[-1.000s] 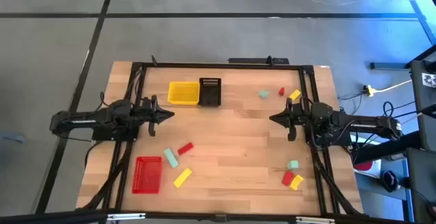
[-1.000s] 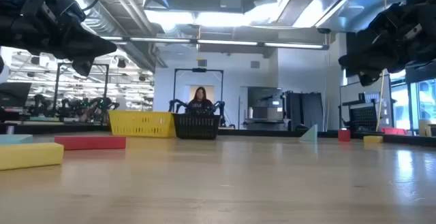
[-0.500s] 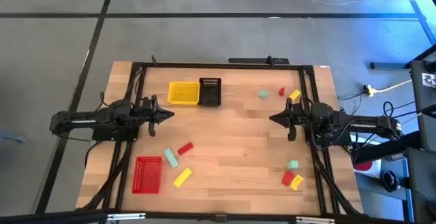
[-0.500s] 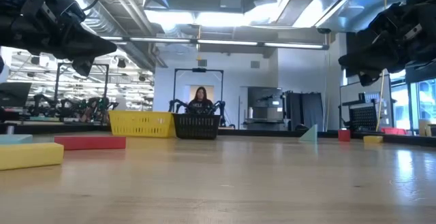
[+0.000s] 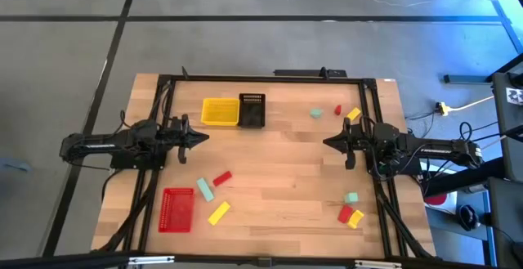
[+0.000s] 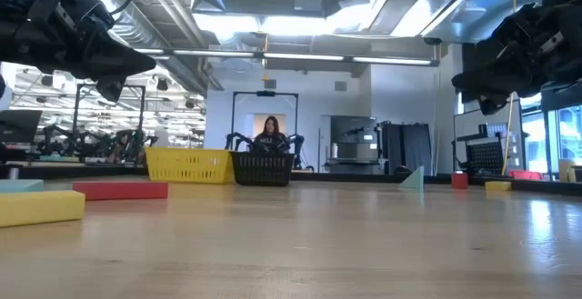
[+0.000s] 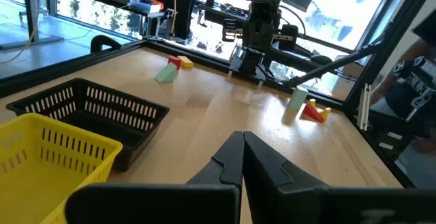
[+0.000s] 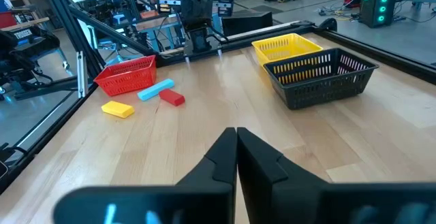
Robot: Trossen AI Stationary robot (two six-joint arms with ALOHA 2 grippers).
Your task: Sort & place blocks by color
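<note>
Nothing had moved since a second before: left gripper [image 5: 201, 137] and right gripper [image 5: 329, 143] hung above the table [image 5: 286, 163], fingers pressed together. Blocks [image 5: 213, 190] lay scattered, untouched.

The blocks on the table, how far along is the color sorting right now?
Nothing looks sorted yet. The yellow basket, black basket and red basket hold no blocks that show. Nothing is in hand: the left gripper and right gripper hover above the table with fingers shut. All nine are left: three blocks beside the red basket, three at the far right and three at the near right.
</note>
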